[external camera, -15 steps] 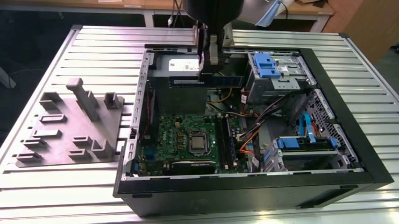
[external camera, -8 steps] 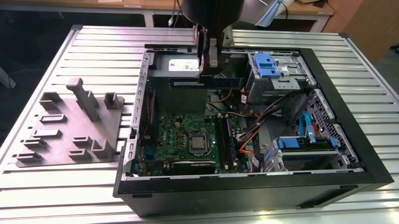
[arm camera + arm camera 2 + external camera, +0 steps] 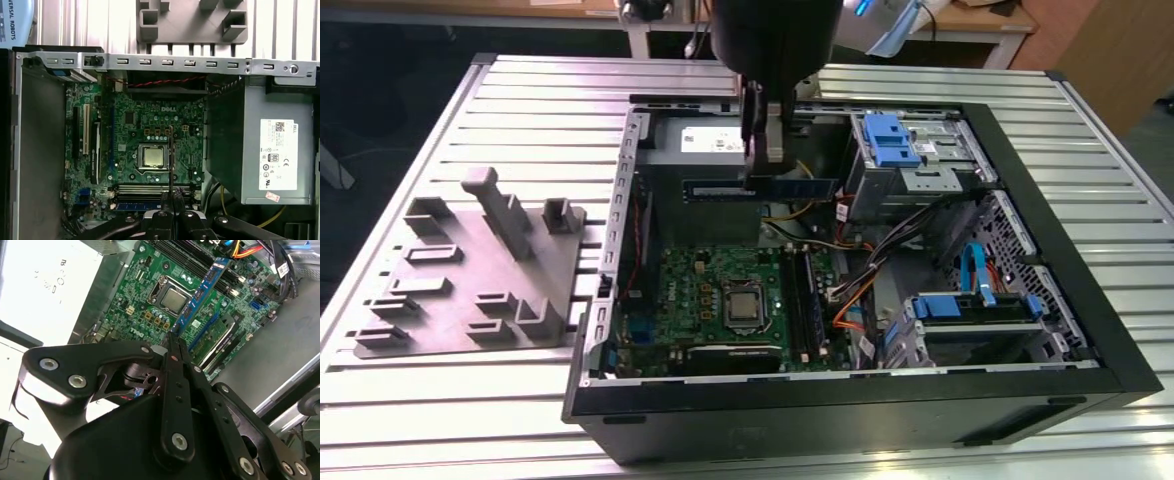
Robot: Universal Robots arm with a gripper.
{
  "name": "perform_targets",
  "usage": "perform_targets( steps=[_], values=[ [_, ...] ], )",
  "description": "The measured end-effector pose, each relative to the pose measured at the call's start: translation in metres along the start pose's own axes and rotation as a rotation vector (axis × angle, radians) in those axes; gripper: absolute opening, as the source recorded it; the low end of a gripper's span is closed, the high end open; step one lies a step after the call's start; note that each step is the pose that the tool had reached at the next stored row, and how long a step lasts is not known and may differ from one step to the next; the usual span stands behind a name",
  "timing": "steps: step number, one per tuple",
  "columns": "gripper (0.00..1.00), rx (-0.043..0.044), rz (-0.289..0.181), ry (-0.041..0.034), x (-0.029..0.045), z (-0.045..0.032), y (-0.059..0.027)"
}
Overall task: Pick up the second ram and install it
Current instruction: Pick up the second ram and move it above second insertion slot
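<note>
One grey moulded fixture [image 3: 467,270], matte, with raised blocks and pockets, lies on the ribbed aluminium table [image 3: 440,400], well apart from the gripper toward the exterior view's left. Next is the open computer case [image 3: 854,410], a black shell with grey sheet-metal inner walls. Its power supply [image 3: 700,140], a smooth grey metal box with a white label, sits near the gripper, on the exterior view's left of the fingers.

The gripper [image 3: 761,178] hangs over the open case. Its two thin black fingers are pressed onto the flat faces of the second ram [image 3: 715,188], pinching it near mid-length. The second ram is held in the air, clear of the board. It is a thin, flat, narrow strip, blue with dark rectangular chips. Its long axis lies level along the exterior view's left-right, with one end projecting to each side of the fingers.

In the second wrist view the gripper [image 3: 173,337] holds the second ram [image 3: 202,290] over the green motherboard [image 3: 150,295]. In the first wrist view, beyond the gripper [image 3: 172,197], the second ram [image 3: 171,155] appears edge-on as a thin dark line beside the square metallic processor [image 3: 152,156].

Long black memory slots [image 3: 803,300] lie below the gripper, and a blue module [image 3: 135,206] sits in one of them. Toward the exterior view's right of the gripper stand perforated metal drive cages with blue plastic caddies [image 3: 887,140].
</note>
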State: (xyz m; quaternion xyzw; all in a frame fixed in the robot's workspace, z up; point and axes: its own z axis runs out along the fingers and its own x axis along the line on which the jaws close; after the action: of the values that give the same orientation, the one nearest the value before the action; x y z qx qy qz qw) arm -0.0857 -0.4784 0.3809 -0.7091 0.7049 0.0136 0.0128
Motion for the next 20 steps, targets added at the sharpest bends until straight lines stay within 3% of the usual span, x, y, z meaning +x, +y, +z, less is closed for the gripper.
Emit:
perform_targets(
  steps=[20],
  values=[
    [0.11, -0.0002, 0.0, 0.0001, 0.0014, 0.0363, 0.0]
  ],
)
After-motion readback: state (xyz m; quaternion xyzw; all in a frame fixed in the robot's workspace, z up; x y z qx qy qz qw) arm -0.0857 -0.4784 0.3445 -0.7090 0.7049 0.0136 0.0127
